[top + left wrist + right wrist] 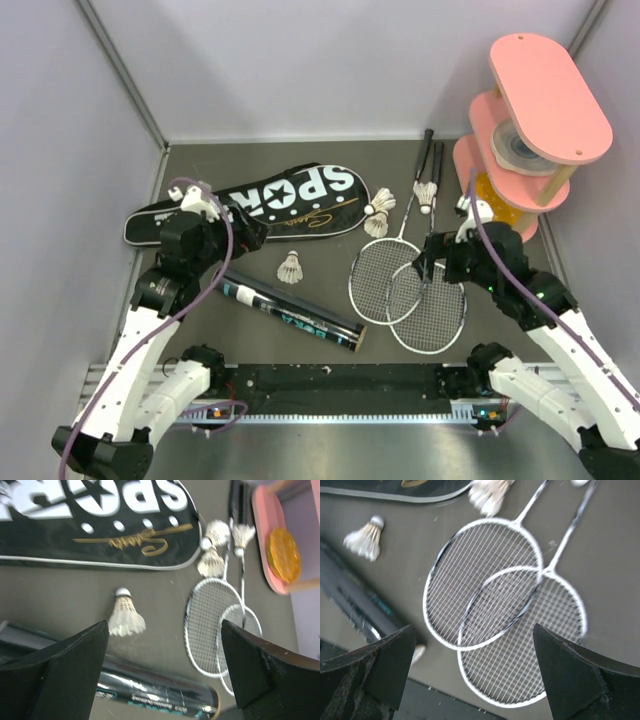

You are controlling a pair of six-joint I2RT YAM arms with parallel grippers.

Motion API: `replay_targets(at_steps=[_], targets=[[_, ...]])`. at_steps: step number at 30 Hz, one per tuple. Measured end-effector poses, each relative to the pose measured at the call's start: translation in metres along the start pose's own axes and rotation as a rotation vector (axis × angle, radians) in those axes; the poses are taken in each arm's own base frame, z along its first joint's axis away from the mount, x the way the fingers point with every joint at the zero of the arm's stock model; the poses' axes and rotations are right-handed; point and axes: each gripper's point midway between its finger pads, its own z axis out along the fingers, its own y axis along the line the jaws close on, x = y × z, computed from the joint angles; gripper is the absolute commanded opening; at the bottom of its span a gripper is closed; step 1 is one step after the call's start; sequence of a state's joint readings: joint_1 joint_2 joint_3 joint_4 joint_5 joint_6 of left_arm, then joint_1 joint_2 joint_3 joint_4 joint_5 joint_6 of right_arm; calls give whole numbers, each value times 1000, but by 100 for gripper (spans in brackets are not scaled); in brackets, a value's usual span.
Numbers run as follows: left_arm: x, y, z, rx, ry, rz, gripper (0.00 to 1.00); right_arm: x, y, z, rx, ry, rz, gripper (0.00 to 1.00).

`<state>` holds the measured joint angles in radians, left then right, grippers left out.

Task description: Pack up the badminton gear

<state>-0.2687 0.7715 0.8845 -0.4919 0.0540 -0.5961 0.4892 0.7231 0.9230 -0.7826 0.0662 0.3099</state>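
Black SPORT bag (290, 198) lies flat at the far left of the table. Black shuttle tube (295, 318) lies diagonally nearer the arm bases, apart from the bag. Two rackets (385, 275) lie right of centre, heads overlapping, handles toward the far edge.

Left gripper (164, 630): jaws spread, holding nothing, above the bag's narrow end. Right gripper (474, 630): jaws spread, holding nothing, above the racket heads.

One lone shuttlecock (290, 268) sits between bag and tube. Other shuttlecocks (378, 225) cluster beside the racket shafts.

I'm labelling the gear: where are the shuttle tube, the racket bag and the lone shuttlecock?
shuttle tube (292, 318), top view, middle of its body
racket bag (300, 197), top view, its white lettering
lone shuttlecock (290, 270), top view, its feathers
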Motion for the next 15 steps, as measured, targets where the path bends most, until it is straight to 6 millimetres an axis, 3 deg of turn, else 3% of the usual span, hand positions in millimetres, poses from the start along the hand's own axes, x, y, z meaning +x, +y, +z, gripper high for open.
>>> replay_targets(at_steps=[4,9,15], targets=[[33,-13,1,107,141,-20,95,37,30,13,-116,94,-5,99],[72,-27,-5,237,299,-65,96,101,79,26,-275,241,-66,99],[103,-34,-10,307,414,-110,98,148,135,36,-349,326,-260,99]])
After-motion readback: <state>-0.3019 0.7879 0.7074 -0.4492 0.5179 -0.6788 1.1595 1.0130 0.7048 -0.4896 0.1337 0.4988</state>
